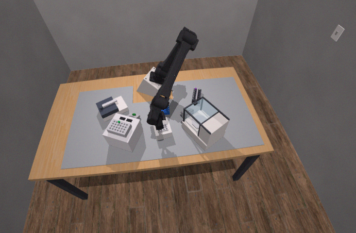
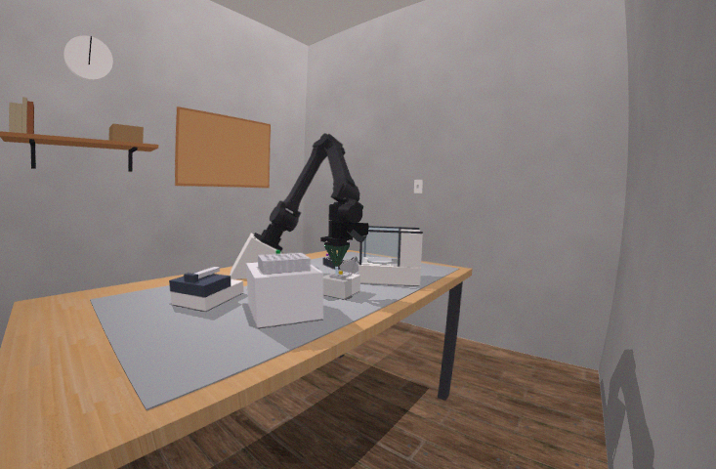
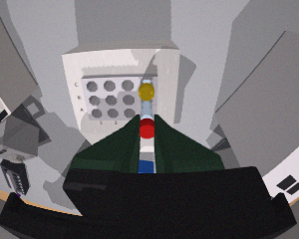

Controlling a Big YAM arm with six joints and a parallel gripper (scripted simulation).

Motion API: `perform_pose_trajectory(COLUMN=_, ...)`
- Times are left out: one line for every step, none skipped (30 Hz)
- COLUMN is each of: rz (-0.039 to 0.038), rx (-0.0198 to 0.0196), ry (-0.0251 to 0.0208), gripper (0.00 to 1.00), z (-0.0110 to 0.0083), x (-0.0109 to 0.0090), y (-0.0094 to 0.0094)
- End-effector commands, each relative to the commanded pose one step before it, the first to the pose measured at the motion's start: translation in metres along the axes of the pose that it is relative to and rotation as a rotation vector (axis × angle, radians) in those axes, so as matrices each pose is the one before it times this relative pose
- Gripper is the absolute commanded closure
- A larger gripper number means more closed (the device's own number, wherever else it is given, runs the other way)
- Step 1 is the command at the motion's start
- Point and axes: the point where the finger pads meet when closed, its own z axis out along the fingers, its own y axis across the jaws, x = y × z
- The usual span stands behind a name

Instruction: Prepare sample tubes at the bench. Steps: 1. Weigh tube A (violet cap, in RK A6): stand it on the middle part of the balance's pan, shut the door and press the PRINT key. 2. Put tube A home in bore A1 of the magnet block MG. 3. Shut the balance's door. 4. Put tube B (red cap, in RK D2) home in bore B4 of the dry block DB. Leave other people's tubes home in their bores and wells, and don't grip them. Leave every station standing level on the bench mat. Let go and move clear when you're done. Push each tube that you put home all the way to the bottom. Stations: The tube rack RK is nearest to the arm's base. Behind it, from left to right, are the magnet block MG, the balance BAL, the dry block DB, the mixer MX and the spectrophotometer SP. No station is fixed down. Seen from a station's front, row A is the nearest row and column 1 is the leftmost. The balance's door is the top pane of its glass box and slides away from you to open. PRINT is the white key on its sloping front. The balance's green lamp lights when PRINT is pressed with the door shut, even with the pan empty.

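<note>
Wooden table [image 1: 46,161] on dark legs, covered mostly by a grey mat [image 1: 81,153]. Resting on the mat: flat dark-topped box [image 1: 111,106], tall white block with a grid of holes [image 1: 122,131], small white block [image 1: 164,131], glass-boxed balance [image 1: 205,122], dark tube holder [image 1: 196,95]. Arm base [image 1: 149,85] sits on bare wood.
</note>
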Motion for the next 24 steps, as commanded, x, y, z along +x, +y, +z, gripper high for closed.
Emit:
perform_pose_trajectory(rz=-0.0025, rx=-0.0006, ry=0.00139, gripper=0.91, z=0.00932, x=-0.00382, y=0.00083)
perform_pose_trajectory(rz=0.00132, rx=-0.00084, ry=0.00224, gripper=0.91, z=0.00118, x=0.00134, y=0.00013)
perform_pose_trajectory(rz=0.0, rx=0.0, ry=0.0, gripper=0.91, z=0.0, x=0.0, y=0.0)
perform_pose_trajectory(rz=0.0, rx=0.0, ry=0.0, gripper=0.91, z=0.0, x=0.0, y=0.0)
perform_pose_trajectory(rz=0.00857, rx=0.0017, ry=-0.00071, gripper=0.91, z=-0.00032, x=0.00203, y=-0.00295)
perform_pose_trajectory(rz=-0.00127, rx=-0.00062, ry=0.00052, gripper=0.91, z=0.00078, x=-0.00009, y=0.00056)
perform_pose_trajectory(rz=-0.00383, rx=-0.00016, ry=-0.00068, gripper=0.91, z=0.00051, x=-0.00136, y=0.00103)
perform_pose_trajectory(rz=-0.00339, rx=0.00214, ry=-0.00575, gripper=0.91, z=-0.00173, x=-0.00351, y=-0.00034)
perform_pose_trajectory(rz=-0.00122, rx=0.00074, ry=-0.00157, gripper=0.91, z=-0.00052, x=-0.0008, y=-0.00032)
perform_pose_trajectory(rz=-0.00158, rx=0.0005, ry=-0.00109, gripper=0.91, z=-0.00047, x=-0.0005, y=-0.00029)
perform_pose_trajectory(rz=-0.00024, rx=0.0, ry=-0.00007, gripper=0.91, z=0.0, x=-0.00012, y=0.00007)
perform_pose_trajectory(rz=-0.00655, rx=0.00752, ry=-0.01682, gripper=0.91, z=-0.01043, x=-0.00481, y=-0.00109)
perform_pose_trajectory(rz=0.0, rx=0.0, ry=0.0, gripper=0.91, z=0.0, x=-0.00002, y=0.00001)
perform_pose_trajectory(rz=0.0, rx=0.0, ry=0.0, gripper=0.91, z=0.0, x=-0.00002, y=0.00001)
perform_pose_trajectory(rz=0.0, rx=0.0, ry=0.0, gripper=0.91, z=0.0, x=-0.00001, y=0.00001)
perform_pose_trajectory(rz=0.0, rx=0.0, ry=0.0, gripper=0.91, z=0.0, x=-0.00002, y=0.00001)
perform_pose_trajectory(rz=0.0, rx=0.0, ry=0.0, gripper=0.91, z=0.0, x=-0.00002, y=0.00001)
perform_pose_trajectory(rz=0.0, rx=0.0, ry=0.0, gripper=0.91, z=0.0, x=-0.00002, y=0.00001)
perform_pose_trajectory(rz=0.0, rx=0.0, ry=0.0, gripper=0.91, z=0.0, x=-0.00002, y=0.00001)
perform_pose_trajectory(rz=0.0, rx=0.0, ry=0.0, gripper=0.91, z=0.0, x=0.0, y=0.0)
perform_pose_trajectory(rz=0.0, rx=0.0, ry=0.0, gripper=0.91, z=0.0, x=0.0, y=0.0)
perform_pose_trajectory(rz=0.0, rx=0.0, ry=0.0, gripper=0.91, z=0.0, x=-0.00002, y=0.00001)
perform_pose_trajectory(rz=0.0, rx=0.0, ry=0.0, gripper=0.91, z=0.0, x=-0.00002, y=0.00001)
perform_pose_trajectory(rz=0.0, rx=0.0, ry=0.0, gripper=0.91, z=0.0, x=-0.00002, y=0.00001)
